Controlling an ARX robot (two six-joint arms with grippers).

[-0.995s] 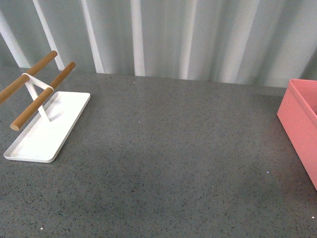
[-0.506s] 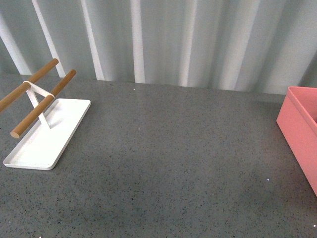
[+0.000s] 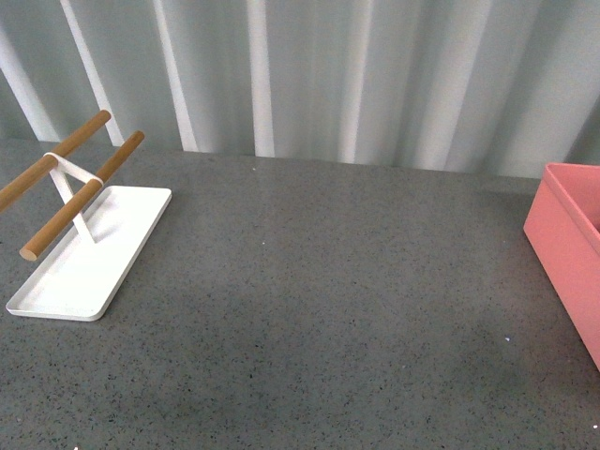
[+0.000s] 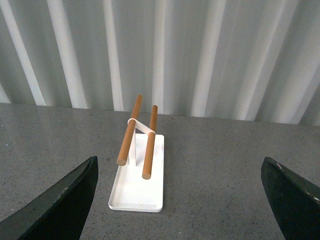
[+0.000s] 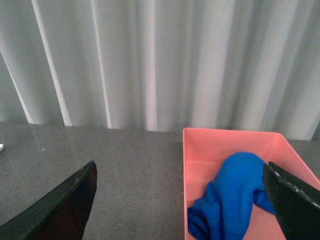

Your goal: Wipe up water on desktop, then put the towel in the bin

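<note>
The towel point(image 5: 227, 197), bright blue and fluffy, lies crumpled inside the salmon-pink bin point(image 5: 220, 140). In the front view only the bin's left wall point(image 3: 562, 253) shows at the right edge, and the towel is hidden there. The dark grey speckled desktop point(image 3: 328, 281) looks dry and matte, and I see no water on it. My right gripper point(image 5: 179, 165) hangs open above the bin's near-left edge, holding nothing. Above the desktop, my left gripper point(image 4: 179, 162) is open and empty, facing the tray. Neither arm shows in the front view.
A flat white tray point(image 3: 89, 253) carrying two wooden rods point(image 3: 75, 187) stands at the left of the desktop; the tray point(image 4: 137, 187) also shows in the left wrist view. A pale ribbed wall point(image 3: 328, 75) runs behind the desktop's far edge.
The whole scene has slid slightly down in the front view since two seconds ago. Nothing on the desktop has changed place in the last half second.
</note>
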